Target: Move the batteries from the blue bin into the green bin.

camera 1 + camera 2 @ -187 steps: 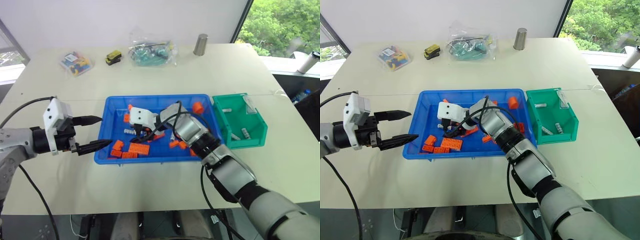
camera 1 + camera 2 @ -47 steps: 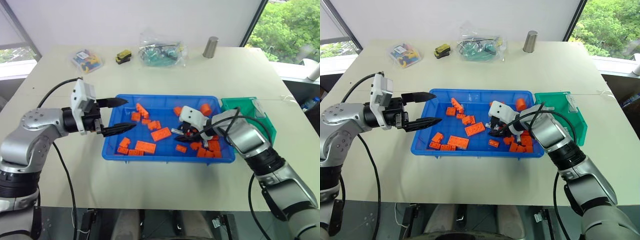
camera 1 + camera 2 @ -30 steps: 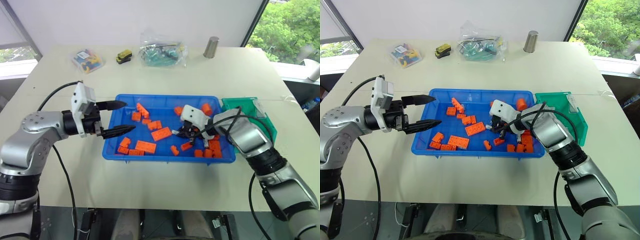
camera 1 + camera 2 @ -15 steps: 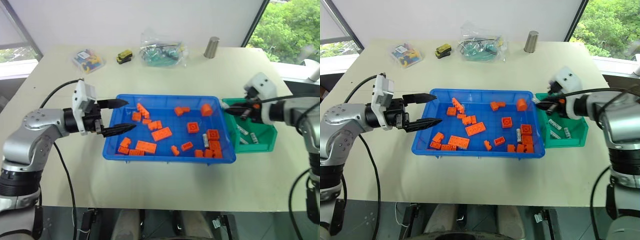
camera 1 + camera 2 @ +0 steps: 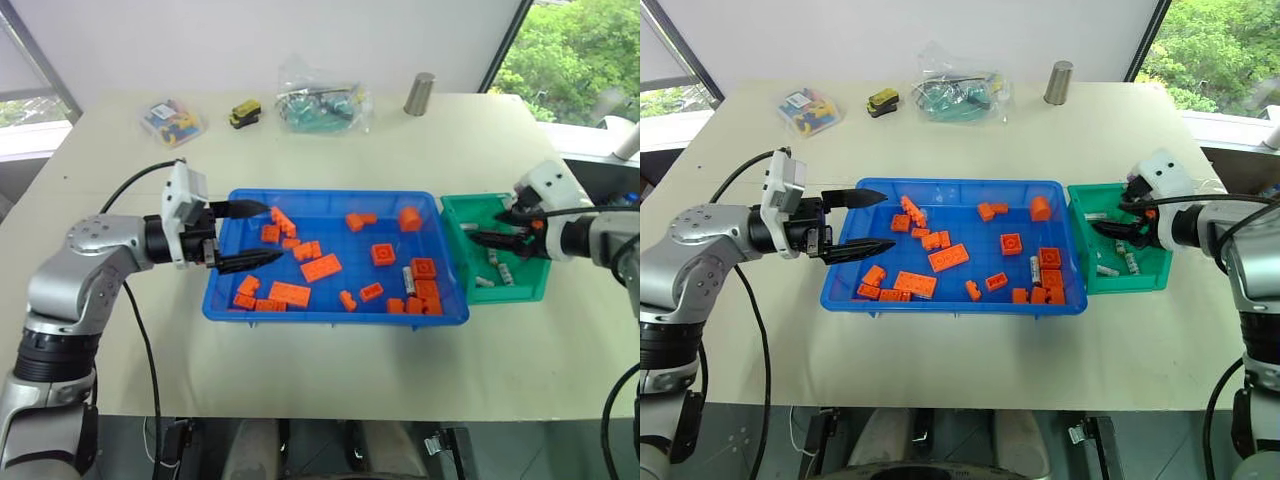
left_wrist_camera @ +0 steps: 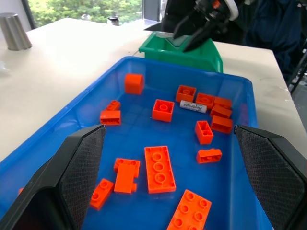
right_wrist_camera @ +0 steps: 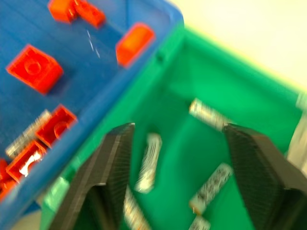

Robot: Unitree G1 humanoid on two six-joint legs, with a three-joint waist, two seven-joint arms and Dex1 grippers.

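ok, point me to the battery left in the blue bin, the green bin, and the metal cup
battery (image 5: 408,279), left eye view, mid-body.
green bin (image 5: 523,293), left eye view, near rim.
metal cup (image 5: 420,94), left eye view, side wall.

The right gripper (image 5: 492,226) is out of the blue bin (image 5: 232,300) now and hangs over the green bin (image 5: 530,291) at three o'clock, jaws spread and empty. Several batteries (image 7: 147,162) now lie on the green floor.
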